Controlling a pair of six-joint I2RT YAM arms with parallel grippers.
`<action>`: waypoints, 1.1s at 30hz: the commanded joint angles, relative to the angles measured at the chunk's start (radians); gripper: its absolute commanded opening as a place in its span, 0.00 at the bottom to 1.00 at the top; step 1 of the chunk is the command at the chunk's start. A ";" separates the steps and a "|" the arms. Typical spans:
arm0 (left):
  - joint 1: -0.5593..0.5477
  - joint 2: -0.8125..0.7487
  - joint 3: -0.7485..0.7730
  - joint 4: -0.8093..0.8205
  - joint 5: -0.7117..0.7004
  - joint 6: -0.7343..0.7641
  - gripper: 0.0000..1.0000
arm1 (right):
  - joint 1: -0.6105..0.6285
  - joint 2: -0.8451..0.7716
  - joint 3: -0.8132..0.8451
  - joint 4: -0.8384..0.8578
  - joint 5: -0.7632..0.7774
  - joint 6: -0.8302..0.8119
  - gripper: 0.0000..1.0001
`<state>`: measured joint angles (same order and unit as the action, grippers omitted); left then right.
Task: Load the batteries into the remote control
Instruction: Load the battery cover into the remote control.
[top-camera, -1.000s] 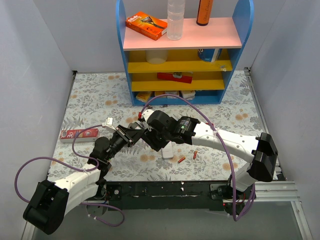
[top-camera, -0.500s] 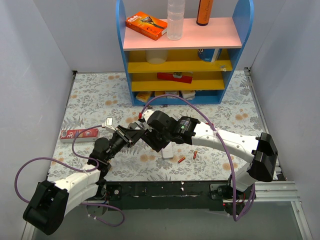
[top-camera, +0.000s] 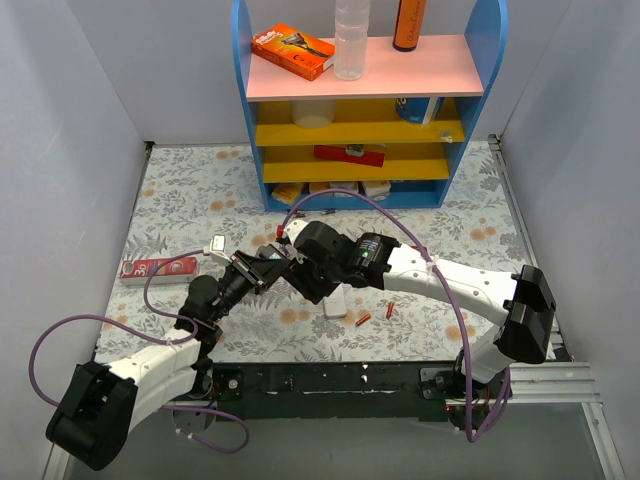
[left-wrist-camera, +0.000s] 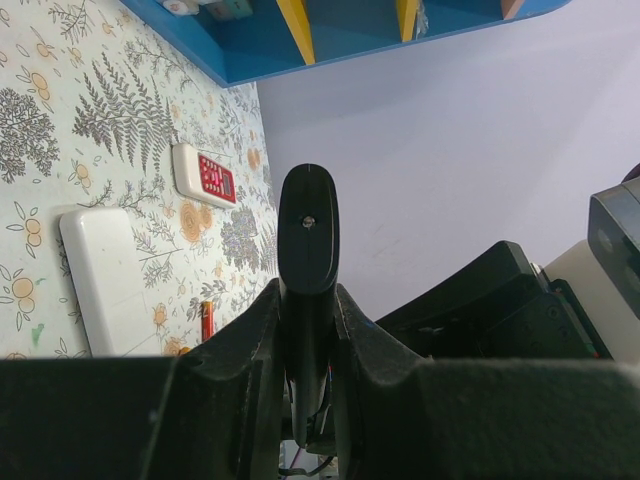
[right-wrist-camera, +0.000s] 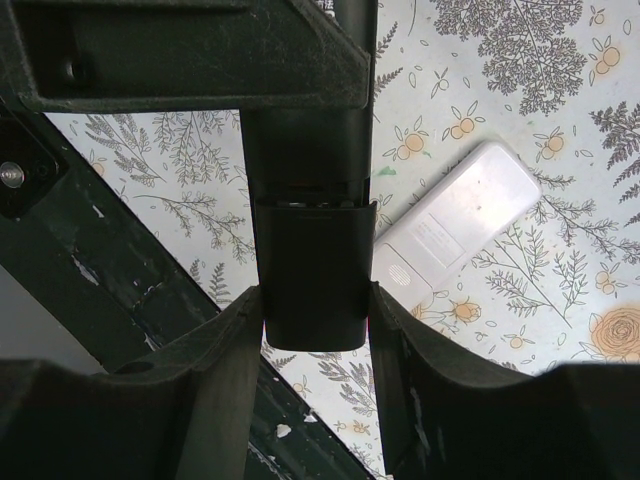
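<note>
Floral-printed bench (top-camera: 180, 200) runs back to a blue shelf unit (top-camera: 241, 100). At mid-bench the left hand (left-wrist-camera: 307, 305) and the right hand (right-wrist-camera: 312, 310) are each clamped on one black remote (left-wrist-camera: 308, 225), held above the surface. The plain white remote control (top-camera: 337, 300) lies flat under the right arm, gripped by neither hand. Two red-orange batteries (top-camera: 363, 319) lie just to its right.

Overhead camera looks down from 6 o'clock; both wrist cameras, close above the table (top-camera: 180, 190), share the white remote (right-wrist-camera: 455, 225) with it.
</note>
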<state>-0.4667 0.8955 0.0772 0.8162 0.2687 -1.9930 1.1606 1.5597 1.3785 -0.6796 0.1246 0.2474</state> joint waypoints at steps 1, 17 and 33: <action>-0.001 -0.007 0.004 0.063 0.012 -0.076 0.00 | 0.005 -0.010 0.037 0.023 0.015 -0.014 0.50; -0.001 0.003 0.010 0.074 0.018 -0.079 0.00 | 0.007 0.026 0.085 0.012 0.015 -0.037 0.49; -0.003 -0.010 0.013 0.018 0.003 -0.084 0.00 | 0.028 0.076 0.131 -0.063 0.032 -0.054 0.51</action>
<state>-0.4667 0.9035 0.0772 0.8154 0.2672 -1.9934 1.1767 1.6241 1.4635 -0.7425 0.1406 0.2058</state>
